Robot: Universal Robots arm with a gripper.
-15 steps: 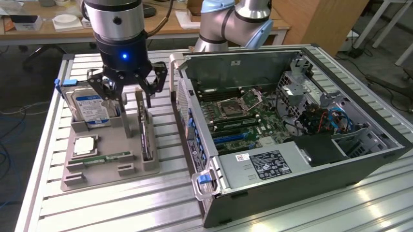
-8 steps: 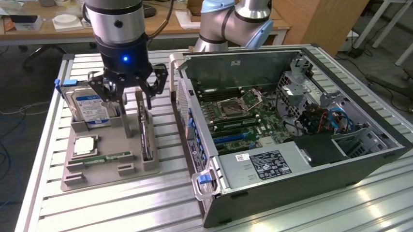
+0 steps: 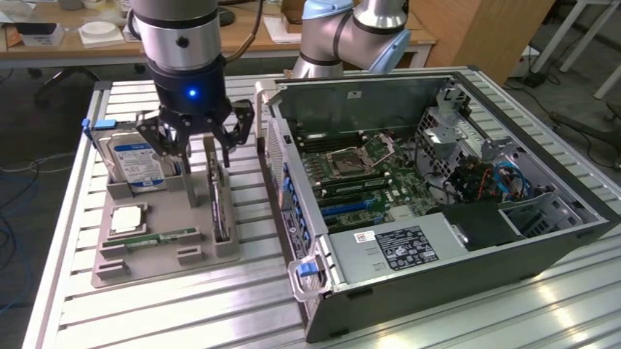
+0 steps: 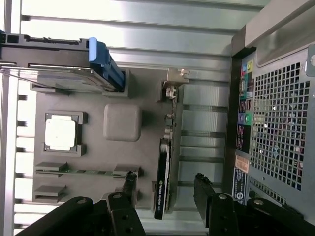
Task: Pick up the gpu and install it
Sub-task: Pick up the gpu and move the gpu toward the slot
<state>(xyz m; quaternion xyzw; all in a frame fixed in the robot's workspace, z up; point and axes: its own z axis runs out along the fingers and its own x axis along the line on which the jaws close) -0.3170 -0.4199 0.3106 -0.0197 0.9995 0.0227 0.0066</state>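
- Lettering in white runs along the dark face of the gpu (image 4: 164, 189) in the wrist view, but it is too small to read.
- Label on the hard drive (image 3: 136, 161) is blue and white; its print cannot be made out.
- One white sticker with a black block (image 3: 399, 247) sits on the silver box inside the computer case (image 3: 485, 251). Its text is also illegible.
- Small coloured markings in green, purple and red line the case's rear panel (image 4: 243, 123), beside a perforated metal grille (image 4: 280, 123).
- One grey moulded tray (image 3: 179, 263) holds four parts: one gpu, one hard drive, one square CPU (image 3: 128, 218) with a pale metal lid, and one narrow green memory stick (image 3: 160, 238).
- The gpu (image 3: 219, 211) is a thin flat card standing on edge in a slot of the tray, along the side nearest the case.
- The hard drive stands upright in its own slot, a thick silver slab with a blue plastic bracket (image 4: 106, 64) at one end.
- One gripper (image 3: 202, 155) of black metal linkages hangs just above the tray, with a blue light (image 3: 191, 92) lit on the body above it.
- In the wrist view the gripper (image 4: 165, 179) is spread wide. One finger (image 4: 130, 184) is on each side of the gpu, with a gap on both sides, and it grips nothing.
- The case lies on its side with the panel off, showing a green motherboard (image 3: 369, 174).
- Tray and case rest on a table (image 3: 194, 316) of ribbed aluminium slats.
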